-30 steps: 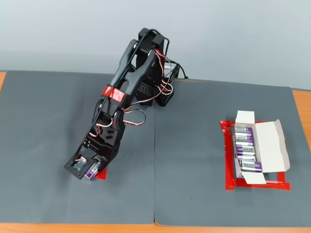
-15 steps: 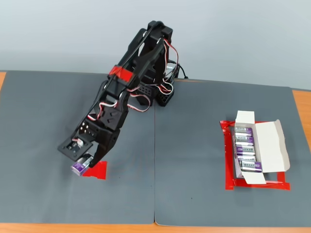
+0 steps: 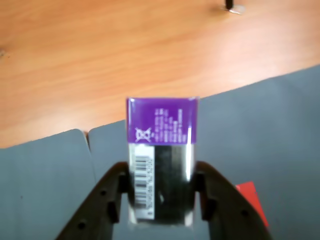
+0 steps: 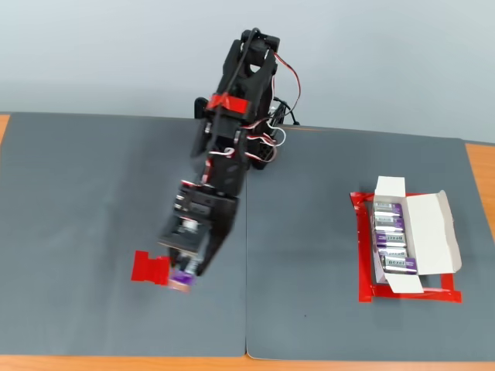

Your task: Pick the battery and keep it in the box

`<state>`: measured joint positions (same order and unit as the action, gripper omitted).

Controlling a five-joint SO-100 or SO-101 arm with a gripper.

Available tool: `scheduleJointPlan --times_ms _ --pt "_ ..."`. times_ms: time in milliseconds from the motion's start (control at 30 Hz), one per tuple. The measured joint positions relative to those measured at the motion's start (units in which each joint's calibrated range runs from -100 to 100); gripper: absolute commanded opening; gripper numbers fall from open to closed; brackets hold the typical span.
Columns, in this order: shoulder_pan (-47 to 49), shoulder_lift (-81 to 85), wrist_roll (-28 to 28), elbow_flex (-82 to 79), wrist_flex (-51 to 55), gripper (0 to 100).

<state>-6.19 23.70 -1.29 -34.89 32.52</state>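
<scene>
Gripper (image 3: 160,212) clamped on battery (image 3: 161,155), fingers (image 3: 102,200) pressing both sides, purple end sticking out ahead. In fixed view, battery (image 4: 182,277) held above grey mat (image 4: 325,193), just right of red tape patch (image 4: 149,267). Box (image 4: 410,239) well apart at right, five batteries inside.

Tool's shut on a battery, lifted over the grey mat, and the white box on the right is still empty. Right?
Not quite: the box is not empty. The fixed view shows several purple batteries already lined up in it. The rest holds: the tool is shut on a battery, lifted over the grey mat.
</scene>
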Motion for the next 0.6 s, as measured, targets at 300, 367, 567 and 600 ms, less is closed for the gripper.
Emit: scheduleJointPlan --times_ms 300,367,567,600 --pt "13.26 0.00 2.78 0.00 0.00 2" --pt "15.62 0.00 3.52 0.00 0.00 2" --pt "25.20 0.00 5.52 0.00 0.00 2" --pt "26.60 0.00 5.96 0.00 0.00 2"
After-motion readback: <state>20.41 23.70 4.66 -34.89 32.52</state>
